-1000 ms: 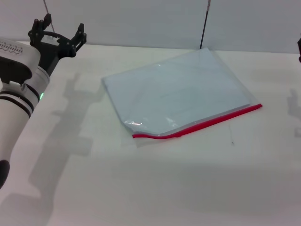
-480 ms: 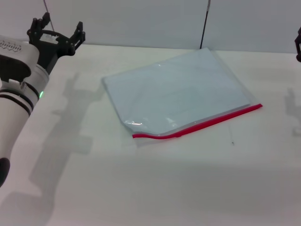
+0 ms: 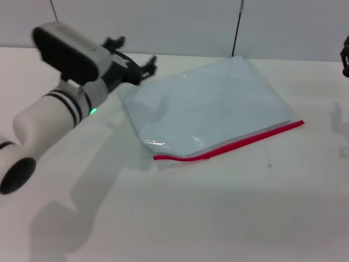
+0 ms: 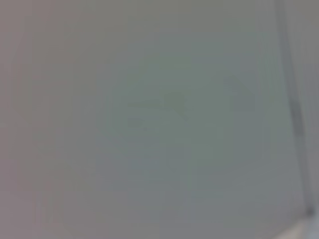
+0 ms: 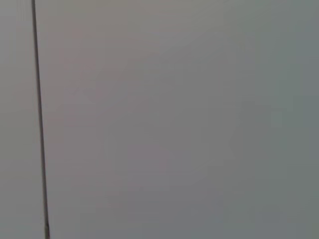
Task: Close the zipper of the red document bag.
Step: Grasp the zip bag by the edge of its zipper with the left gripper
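The red document bag lies flat on the white table, a pale translucent pouch turned at an angle. Its zipper is a thin red strip along the near long edge, bulging a little at its left end. My left gripper hovers open above the table by the bag's far left corner, fingers spread and empty. At the right edge of the head view only a sliver of my right gripper shows, far from the bag. Both wrist views show just plain grey wall.
A grey wall with a dark vertical seam runs behind the table. The left arm's white forearm crosses the table's left side.
My left arm has swung right and toward the bag, bringing its open gripper from the far left corner to the bag's far left corner. The bag has not moved.
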You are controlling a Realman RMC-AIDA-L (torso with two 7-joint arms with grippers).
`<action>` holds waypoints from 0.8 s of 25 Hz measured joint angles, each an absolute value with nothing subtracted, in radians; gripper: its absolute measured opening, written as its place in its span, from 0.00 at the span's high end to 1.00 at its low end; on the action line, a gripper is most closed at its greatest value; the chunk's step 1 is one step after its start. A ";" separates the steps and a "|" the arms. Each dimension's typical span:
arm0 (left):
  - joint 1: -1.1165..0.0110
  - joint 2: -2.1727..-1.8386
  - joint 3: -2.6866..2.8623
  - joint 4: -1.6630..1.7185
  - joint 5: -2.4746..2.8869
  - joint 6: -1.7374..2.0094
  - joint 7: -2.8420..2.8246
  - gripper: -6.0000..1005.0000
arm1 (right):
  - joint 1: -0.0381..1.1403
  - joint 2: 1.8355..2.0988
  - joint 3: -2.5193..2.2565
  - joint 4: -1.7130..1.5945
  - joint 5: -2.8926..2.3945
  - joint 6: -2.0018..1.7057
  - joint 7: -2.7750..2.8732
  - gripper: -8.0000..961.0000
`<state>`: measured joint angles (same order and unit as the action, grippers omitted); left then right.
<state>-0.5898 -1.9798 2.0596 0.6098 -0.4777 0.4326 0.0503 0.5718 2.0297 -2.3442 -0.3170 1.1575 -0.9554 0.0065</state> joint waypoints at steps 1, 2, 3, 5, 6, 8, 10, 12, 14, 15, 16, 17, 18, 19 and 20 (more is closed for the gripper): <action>-0.580 -1.967 2.068 0.668 -0.460 0.367 0.050 0.11 | 0.573 2.030 -2.344 -0.315 1.157 -0.955 0.006 0.49; -0.569 -1.955 2.073 0.725 -0.445 0.302 0.052 0.11 | 0.574 2.030 -2.344 -0.314 1.158 -0.955 0.006 0.49; -0.558 -1.945 2.075 0.777 -0.432 0.253 0.054 0.11 | 0.576 2.030 -2.344 -0.313 1.157 -0.955 0.006 0.49; -0.534 -1.927 2.077 0.884 -0.401 0.154 0.060 0.11 | 0.580 2.029 -2.344 -0.309 1.158 -0.955 0.006 0.49; -0.524 -1.922 2.078 0.933 -0.382 0.100 0.064 0.11 | 0.581 2.029 -2.344 -0.308 1.158 -0.955 0.007 0.49; -0.513 -1.917 2.078 0.999 -0.354 0.011 0.072 0.11 | 0.582 2.029 -2.344 -0.306 1.158 -0.955 0.008 0.49; -0.509 -1.915 2.078 1.053 -0.333 -0.078 0.088 0.11 | 0.582 2.029 -2.344 -0.306 1.158 -0.954 0.008 0.49; -0.507 -1.914 2.080 1.108 -0.326 -0.184 0.135 0.11 | 0.584 2.029 -2.344 -0.305 1.158 -0.948 0.008 0.49; -0.507 -1.918 2.080 1.164 -0.327 -0.295 0.199 0.11 | 0.588 2.029 -2.344 -0.305 1.158 -0.943 0.007 0.49; -0.507 -1.922 2.078 1.184 -0.328 -0.333 0.224 0.11 | 0.589 2.029 -2.344 -0.305 1.158 -0.942 0.007 0.49; -0.507 -1.927 2.075 1.208 -0.329 -0.381 0.251 0.11 | 0.589 2.029 -2.344 -0.305 1.158 -0.941 0.007 0.49; -0.508 -1.931 2.073 1.228 -0.329 -0.424 0.276 0.11 | 0.590 2.029 -2.344 -0.305 1.158 -0.940 0.007 0.49; -0.508 -1.935 2.072 1.247 -0.329 -0.461 0.294 0.11 | 0.590 2.029 -2.344 -0.305 1.158 -0.939 0.007 0.49; -0.509 -1.938 2.070 1.271 -0.329 -0.506 0.313 0.11 | 0.592 2.029 -2.344 -0.305 1.158 -0.935 0.007 0.49; -0.510 -1.939 2.070 1.292 -0.329 -0.545 0.327 0.11 | 0.593 2.029 -2.344 -0.305 1.158 -0.931 0.007 0.49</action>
<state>-0.5100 -1.9394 2.0698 1.2922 -0.3289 -0.5451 0.3270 0.5931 2.0294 -2.3438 -0.3052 1.1583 -0.9310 0.0069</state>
